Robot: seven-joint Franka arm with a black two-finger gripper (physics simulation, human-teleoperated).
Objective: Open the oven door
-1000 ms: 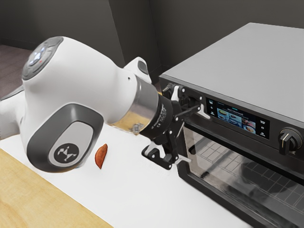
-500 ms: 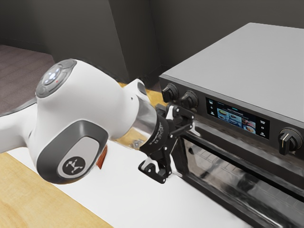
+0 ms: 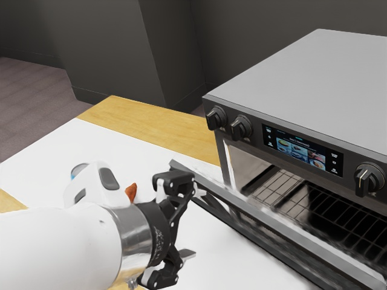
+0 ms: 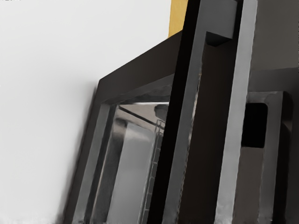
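While the dark wall (image 3: 109,54) runs along the back, I go across from the exterior view's left: purplish floor (image 3: 36,90) first, then the worktop (image 3: 54,157), white with wood-coloured strips. The white arm (image 3: 54,248) comes in low over it from that side, its silvery wrist ring (image 3: 133,237) leading into the black gripper. Just beyond the arm lies a small orange-red item (image 3: 131,192), partly covered, type unclear.

Next, the gripper (image 3: 193,222): jaws spread wide, one above the other, nothing clasped between them. The upper one is right by the near end of the oven door (image 3: 290,229); touching or not, I can't tell. The lower one sits out over the white surface.

Then the oven (image 3: 302,78), grey on top, two dark knobs (image 3: 241,128) side by side at this end of its front panel. Below the panel, the door is partly open, tipped outward with its top edge apart from the body. A long grey bar (image 4: 233,112) runs along it, seen close up in the wrist view. Through the gap: wire rack (image 3: 281,184). Further right on the panel, a lit screen (image 3: 302,150) with food pictures, then a single knob (image 3: 369,180).
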